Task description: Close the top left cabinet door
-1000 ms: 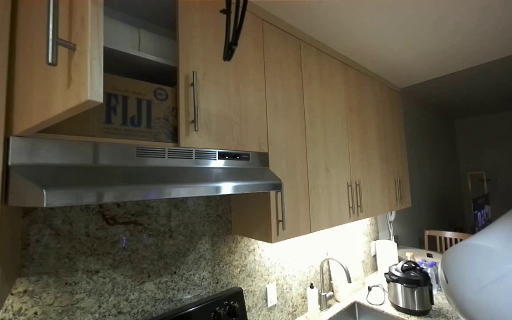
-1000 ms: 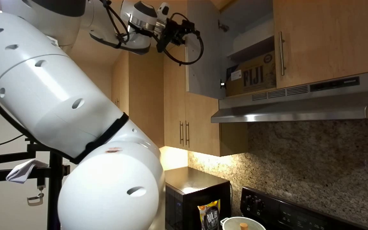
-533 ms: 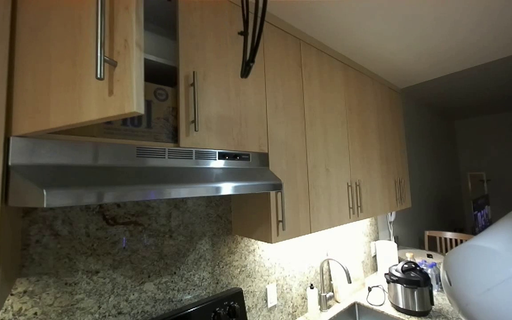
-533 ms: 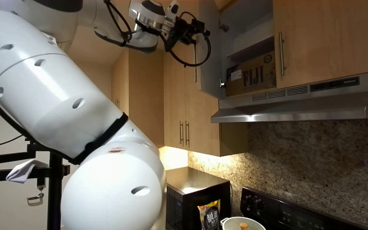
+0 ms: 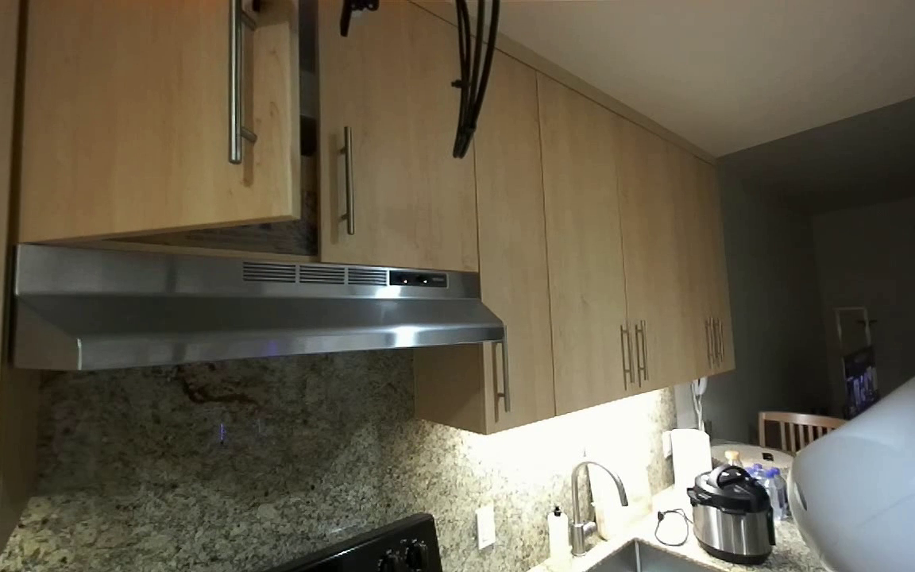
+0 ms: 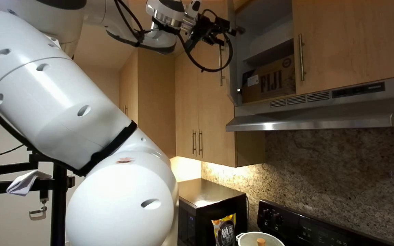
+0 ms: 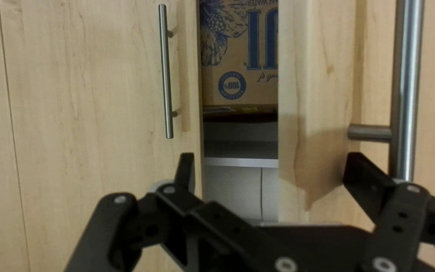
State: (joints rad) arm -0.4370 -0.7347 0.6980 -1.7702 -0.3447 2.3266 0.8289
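Two jaws (spread) — left door's edge (image 7: 292,75) seemingly between.

"FIJI" stands in capitals on a cardboard box (image 6: 268,82) in an exterior view. In the wrist view its print is upside down: "WATER" can be read, and "100%" inside a round blue seal (image 7: 232,85). Characters on a bag (image 6: 225,232) are too small to read surely.

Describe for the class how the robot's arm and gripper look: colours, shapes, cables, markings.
The arm is mostly glossy white, with thick rounded segments, oval recesses, a black band and a small reddish mark. Black cables loop near the gripper, which has black, angular fingers and silvery screw heads.
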